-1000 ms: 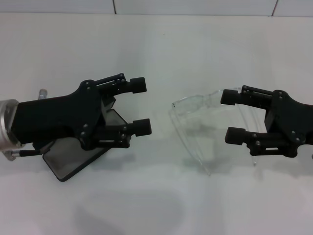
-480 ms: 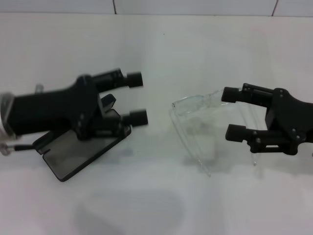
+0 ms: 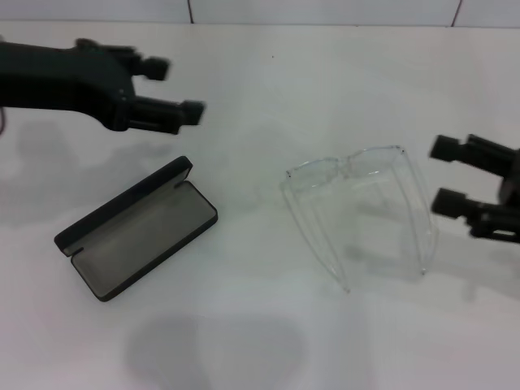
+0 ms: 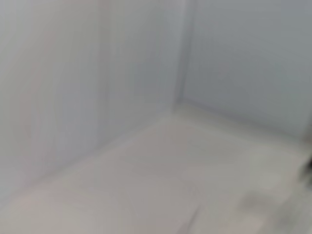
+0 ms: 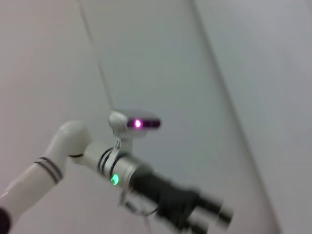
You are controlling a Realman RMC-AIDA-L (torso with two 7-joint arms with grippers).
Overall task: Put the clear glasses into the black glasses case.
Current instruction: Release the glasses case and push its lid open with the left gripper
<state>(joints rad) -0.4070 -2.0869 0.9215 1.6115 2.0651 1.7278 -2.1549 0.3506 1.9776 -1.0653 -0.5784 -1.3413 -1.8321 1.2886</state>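
- The worktop [image 3: 268, 341] is carrying both task things, and neither gripper is touching either of them.
- The black glasses case [image 3: 138, 231] is lying open, its grey lining facing up and its lid tipped back, below and a little ahead of the left gripper's fingers [image 3: 192, 114], well apart from them.
- The clear glasses [image 3: 357, 203] are sitting with the lens standing up and both thin temple arms unfolded, trailing toward the robot; they are lying just ahead of the right gripper's fingers [image 3: 445, 149], with a visible gap between.
- The left gripper [image 3: 179, 91] is hanging raised with its fingers spread and nothing between them (it also shows, far off, in the right wrist view).
- The right gripper [image 3: 443, 175] is hovering near the worktop's right edge, fingers parted wide and holding nothing.
- Judging the step: the case is ready, the glasses are not yet grasped, so picking up is the step in hand.
- The next move probably calls for the left gripper reaching down to the case; the glasses need gentle handling, since the slick thin plastic could slip or flex; the splayed arms may need folding to fit the case.
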